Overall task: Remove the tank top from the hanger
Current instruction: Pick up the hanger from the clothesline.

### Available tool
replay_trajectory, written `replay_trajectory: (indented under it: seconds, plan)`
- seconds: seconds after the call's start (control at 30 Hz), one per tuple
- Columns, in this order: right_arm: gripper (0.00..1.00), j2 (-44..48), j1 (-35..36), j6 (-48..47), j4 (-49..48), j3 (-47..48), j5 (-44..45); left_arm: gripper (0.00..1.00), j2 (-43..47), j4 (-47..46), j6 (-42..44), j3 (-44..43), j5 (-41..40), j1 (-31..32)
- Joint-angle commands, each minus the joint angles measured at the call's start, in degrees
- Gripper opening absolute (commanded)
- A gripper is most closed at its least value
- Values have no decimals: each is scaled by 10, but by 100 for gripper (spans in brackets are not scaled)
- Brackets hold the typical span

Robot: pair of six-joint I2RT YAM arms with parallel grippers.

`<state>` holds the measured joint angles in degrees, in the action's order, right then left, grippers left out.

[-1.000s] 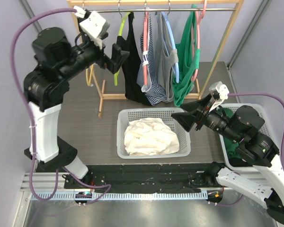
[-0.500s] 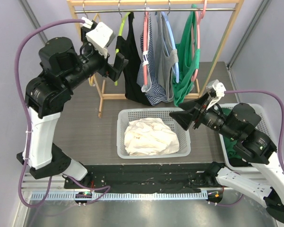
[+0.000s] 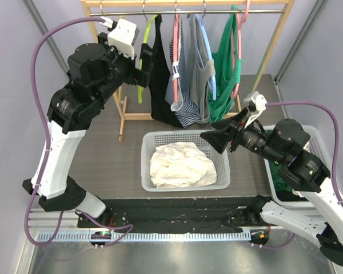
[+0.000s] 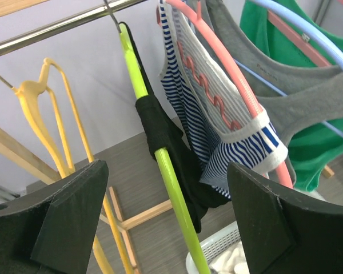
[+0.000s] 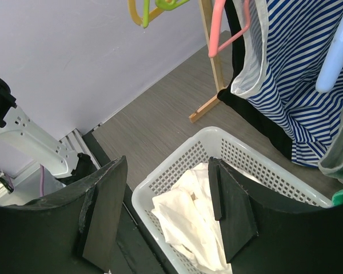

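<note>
Although the left gripper (image 4: 166, 171) is hovering with its jaws spread wide on either side of the lime-green hanger (image 4: 138, 80), nothing is being gripped, so the job is barely beginning. The black tank top (image 4: 160, 137) is hanging by its strap on that hanger, under the metal rail (image 4: 46, 31). The right gripper (image 5: 167, 208) is waiting above the white basket (image 5: 177, 154), jaws apart and empty. No brand or writing is showing legibly.

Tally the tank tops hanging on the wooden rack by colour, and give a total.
Black tank top: 1
Blue-and-white striped tank top: 1
Grey tank top: 1
Green tank top: 1
Total: 4
</note>
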<state>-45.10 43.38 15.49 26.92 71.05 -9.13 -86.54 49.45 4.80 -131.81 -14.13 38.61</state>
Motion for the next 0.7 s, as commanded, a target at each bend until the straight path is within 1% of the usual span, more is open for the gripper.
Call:
replay_trajectory:
  seconds: [0.0, 0.07, 0.13, 0.27, 0.53, 0.63, 0.67]
  plan:
    - [66, 8, -1, 12, -32, 7, -4, 89, -20, -47, -45, -19, -34, -3]
    - [66, 11, -1, 12, -30, 6, -1, 87, -41, -40, -45, -34, -31, -9]
    - [66, 14, -1, 11, -31, 6, -1, 84, -52, -39, -68, -42, -23, -18]
    - [66, 20, -1, 11, -28, 5, -1, 83, -79, -36, -92, -69, -4, -44]
    - [66, 47, -1, 9, -24, -15, 5, 82, -104, -38, -103, -73, -5, -51]
    - [66, 51, -1, 5, -20, -16, 8, 72, -111, -34, -103, -71, -2, -51]
    - [66, 52, -1, 4, -20, -16, 7, 65, -112, -35, -102, -68, -2, -52]
